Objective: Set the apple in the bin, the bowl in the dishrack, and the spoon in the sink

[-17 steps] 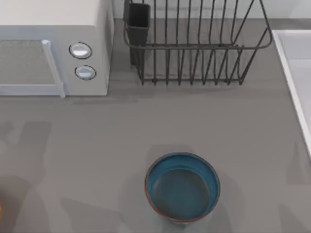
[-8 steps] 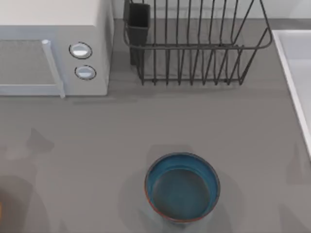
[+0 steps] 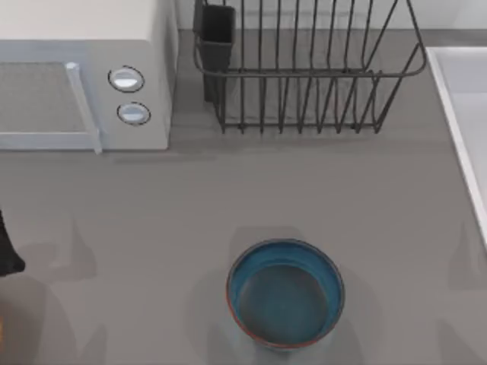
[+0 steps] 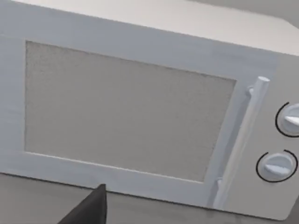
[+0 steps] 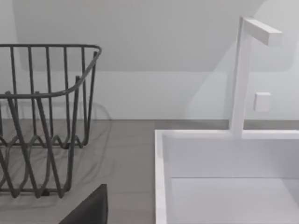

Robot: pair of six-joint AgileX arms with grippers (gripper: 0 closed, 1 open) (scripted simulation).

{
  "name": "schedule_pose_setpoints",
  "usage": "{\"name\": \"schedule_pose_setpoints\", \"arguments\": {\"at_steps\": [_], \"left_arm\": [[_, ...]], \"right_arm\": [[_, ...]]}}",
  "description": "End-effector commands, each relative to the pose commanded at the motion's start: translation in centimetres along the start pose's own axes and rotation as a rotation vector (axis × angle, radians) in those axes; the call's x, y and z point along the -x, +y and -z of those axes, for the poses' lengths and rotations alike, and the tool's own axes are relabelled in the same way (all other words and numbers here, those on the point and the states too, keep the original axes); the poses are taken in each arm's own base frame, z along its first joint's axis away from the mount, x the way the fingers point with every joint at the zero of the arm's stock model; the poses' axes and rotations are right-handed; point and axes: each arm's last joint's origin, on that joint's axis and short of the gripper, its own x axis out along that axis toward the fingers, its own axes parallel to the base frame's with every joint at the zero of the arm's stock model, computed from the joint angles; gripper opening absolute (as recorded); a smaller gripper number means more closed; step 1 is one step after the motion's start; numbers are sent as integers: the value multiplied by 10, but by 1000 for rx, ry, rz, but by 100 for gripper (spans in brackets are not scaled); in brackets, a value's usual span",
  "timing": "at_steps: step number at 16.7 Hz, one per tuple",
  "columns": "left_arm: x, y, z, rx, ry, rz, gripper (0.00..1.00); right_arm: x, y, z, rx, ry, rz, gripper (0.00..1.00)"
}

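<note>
**Bowl alone on the surface, rack and sink waiting**

The wide round bowl [image 3: 285,294], blue inside with a reddish-brown rim, sits upright and empty at about six o'clock on the grey surface [image 3: 228,198], well apart from everything else. The large dark wire dishrack [image 3: 304,72] stands at twelve o'clock, its dark rectangular utensil cup [image 3: 217,34] at the corner nearest the white microwave with two round knobs [image 3: 84,76], which fills ten to eleven o'clock. The pale rectangular sink with its raised white rim [image 3: 449,114] lies at two to three o'clock; the right wrist view looks along it, with a white faucet [image 5: 245,70] rising behind.

A dark piece of the left arm [image 3: 7,251] pokes in at nine o'clock. A dark fingertip edges each wrist view, but whether either gripper is open or closed I cannot tell.

The bowl looks rigid, glazed and likely slick, probably moderately heavy and chippable. The sensible hold is a pinch across the rim wall, one finger inside and one outside, keeping it level. It should be lowered between the rack's upright bars rather than dropped.
</note>
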Motion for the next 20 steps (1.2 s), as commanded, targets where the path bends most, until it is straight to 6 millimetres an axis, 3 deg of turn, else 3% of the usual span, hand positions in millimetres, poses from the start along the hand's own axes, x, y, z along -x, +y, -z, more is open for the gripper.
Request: {"name": "schedule_pose_setpoints", "arguments": {"at_steps": [4,12,16,20], "left_arm": [[-3,3,16,-164,-66,19,100],[-4,3,18,-181,-73,20,100],[-4,3,18,-181,-73,20,100],[-4,3,18,-181,-73,20,100]], "right_arm": [[0,0,0,0,0,0,100],[0,1,-2,-8,9,-10,100],[-2,15,-29,-102,133,-126,100],[-17,45,-71,-210,430,-274,100]]}}
